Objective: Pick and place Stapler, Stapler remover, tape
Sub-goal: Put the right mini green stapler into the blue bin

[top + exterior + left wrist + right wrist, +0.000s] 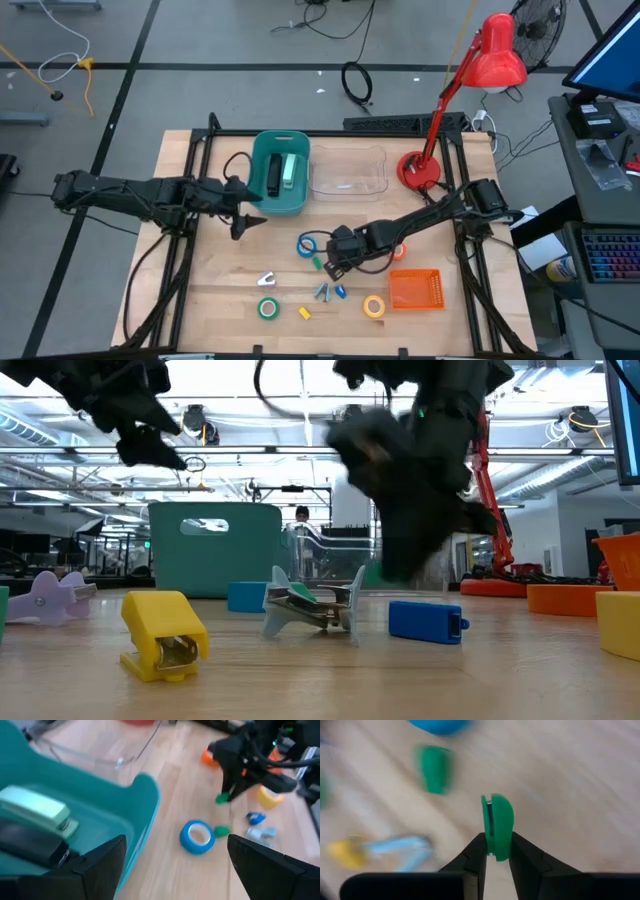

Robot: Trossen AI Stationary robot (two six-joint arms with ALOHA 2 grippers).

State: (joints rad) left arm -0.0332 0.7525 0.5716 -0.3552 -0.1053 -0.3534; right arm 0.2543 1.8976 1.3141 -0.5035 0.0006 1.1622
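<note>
two staplers (280, 173), one black and one pale green, lie in the teal bin (262, 195); no writing on them can be read. right of the bin, the right tool (497, 851) is clenched on a small green remover (497, 825), a grip only its wrist view shows; the low view blurs it. beside the bin the left tool (248, 215) hangs released. blue tape (307, 244) lies just in front of the bin, green tape (268, 308) and yellow tape (374, 306) nearer the tabletop's (220, 280) front edge, orange-red tape mostly hidden by the right arm.
</note>
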